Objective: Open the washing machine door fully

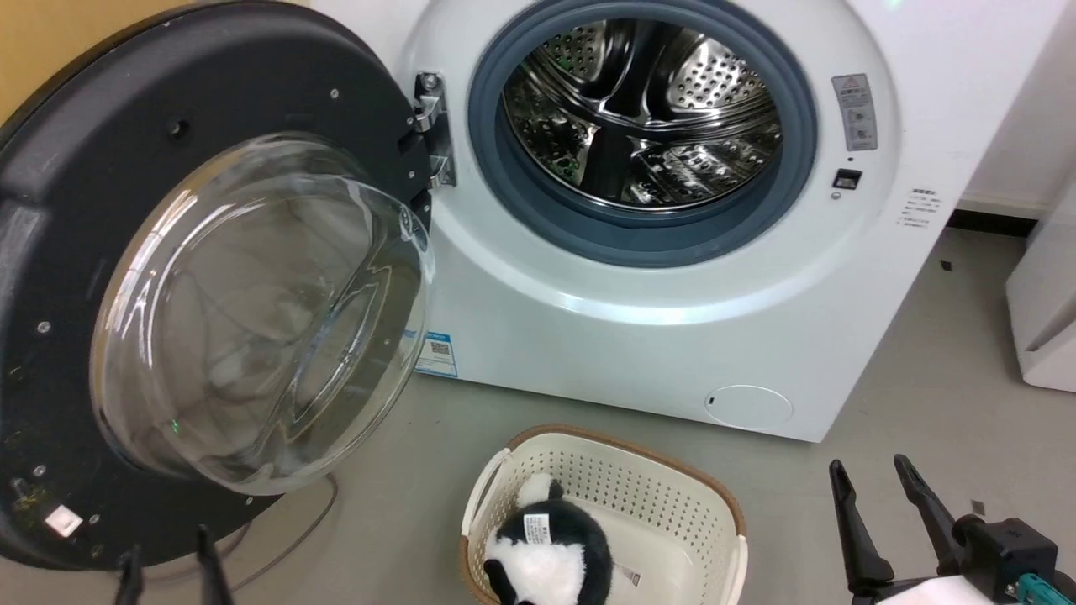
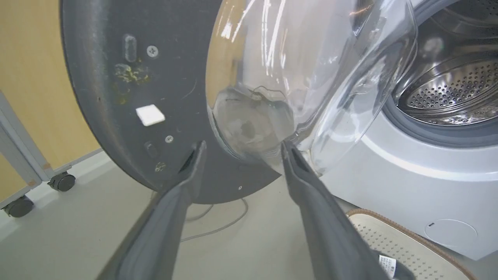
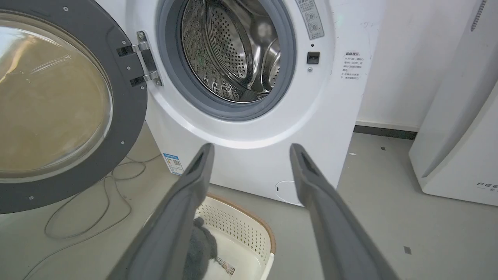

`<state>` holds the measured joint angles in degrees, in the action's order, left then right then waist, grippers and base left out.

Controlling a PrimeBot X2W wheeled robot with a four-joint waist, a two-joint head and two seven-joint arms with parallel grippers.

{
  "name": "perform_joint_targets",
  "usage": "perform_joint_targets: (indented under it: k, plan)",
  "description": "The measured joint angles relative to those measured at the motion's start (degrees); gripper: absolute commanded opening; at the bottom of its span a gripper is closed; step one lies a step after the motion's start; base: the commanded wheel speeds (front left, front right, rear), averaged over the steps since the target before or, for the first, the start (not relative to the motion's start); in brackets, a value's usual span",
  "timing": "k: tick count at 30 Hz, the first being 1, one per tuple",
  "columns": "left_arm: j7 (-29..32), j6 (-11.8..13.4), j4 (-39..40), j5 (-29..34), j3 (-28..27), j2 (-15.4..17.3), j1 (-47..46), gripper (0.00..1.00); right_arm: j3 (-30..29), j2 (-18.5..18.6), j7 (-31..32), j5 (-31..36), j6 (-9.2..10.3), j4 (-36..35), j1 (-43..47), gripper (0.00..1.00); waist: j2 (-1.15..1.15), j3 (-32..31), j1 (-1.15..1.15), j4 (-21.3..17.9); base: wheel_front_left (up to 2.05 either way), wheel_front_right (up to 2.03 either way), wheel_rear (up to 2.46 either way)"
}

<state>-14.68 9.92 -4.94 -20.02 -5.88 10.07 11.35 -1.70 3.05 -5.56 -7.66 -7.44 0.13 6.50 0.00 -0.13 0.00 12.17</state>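
- The washing machine door (image 1: 76, 210) stands wide open, left of the washing machine (image 1: 672, 336); looks nearly done.
- Your L pincer (image 2: 243, 146): spread, empty, tips close to the glass bowl (image 2: 291, 77). R pincer (image 1: 870, 475): spread, empty, well apart.
- Risk: if you push on the curved glass, the tips may skid off.

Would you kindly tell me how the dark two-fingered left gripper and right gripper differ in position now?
The left gripper sits by the lower edge of the round black washing machine door; the right gripper is well apart from it. The left gripper points at the door's clear glass bowl; the right gripper points at the white washing machine front. Both are open, holding nothing.
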Motion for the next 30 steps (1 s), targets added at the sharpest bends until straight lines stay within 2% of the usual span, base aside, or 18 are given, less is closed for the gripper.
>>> perform_joint_targets:
  k: [12,17,19,23,26,30]
  plan:
    - [0.0,-3.2,3.5,4.9,8.5,-3.7,-0.2,1.00,0.4,0.0,2.0,2.7,0.00,-1.6,0.1,1.00,0.00,-0.9,0.00,-5.0,0.00,0.00,0.00]
    - [0.3,-4.6,2.5,5.8,10.7,-3.5,-2.7,1.00,1.2,0.0,3.0,3.4,0.00,-2.5,0.2,1.00,0.00,-1.1,0.00,-8.0,0.00,0.00,0.00]
    - [1.1,-5.1,2.0,6.3,11.0,-2.5,-3.9,1.00,1.7,0.0,3.5,3.6,0.00,-2.9,1.0,1.00,0.00,-1.2,0.00,-9.7,0.00,0.00,0.00]
    - [2.1,-4.9,1.2,8.3,11.8,-0.9,-4.7,1.00,2.4,0.0,3.8,3.7,0.00,-3.4,1.5,1.00,0.00,-1.3,0.00,-11.7,0.00,0.00,0.00]
    - [2.7,-3.5,1.0,11.5,12.9,0.3,-4.7,1.00,2.4,0.0,4.1,4.0,0.00,-4.0,1.7,1.00,0.00,-1.2,0.00,-12.7,0.00,0.00,0.00]
    - [3.1,-2.3,1.1,12.9,13.4,0.4,-4.7,1.00,2.4,0.0,4.5,4.2,0.00,-4.4,1.9,1.00,0.00,-1.0,0.00,-13.3,0.00,0.00,0.00]
